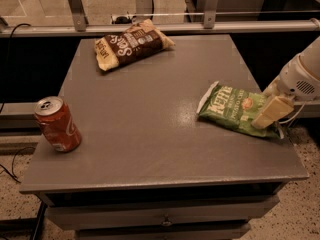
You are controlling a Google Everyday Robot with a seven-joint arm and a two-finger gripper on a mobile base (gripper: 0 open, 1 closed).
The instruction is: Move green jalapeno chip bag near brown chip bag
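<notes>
The green jalapeno chip bag [232, 108] lies flat at the right edge of the grey table [150, 134], white "Kettle" lettering facing up. The brown chip bag [131, 44] with cream ends lies at the table's far left-centre, well apart from the green bag. My gripper [269, 115] comes in from the right on a white arm and sits over the green bag's right end, with a cream-coloured finger [271, 111] lying across the bag.
A red soda can [57, 124] stands tilted near the table's front left edge. A metal rail with posts [150, 26] runs behind the table. A drawer front [160, 214] is below the tabletop.
</notes>
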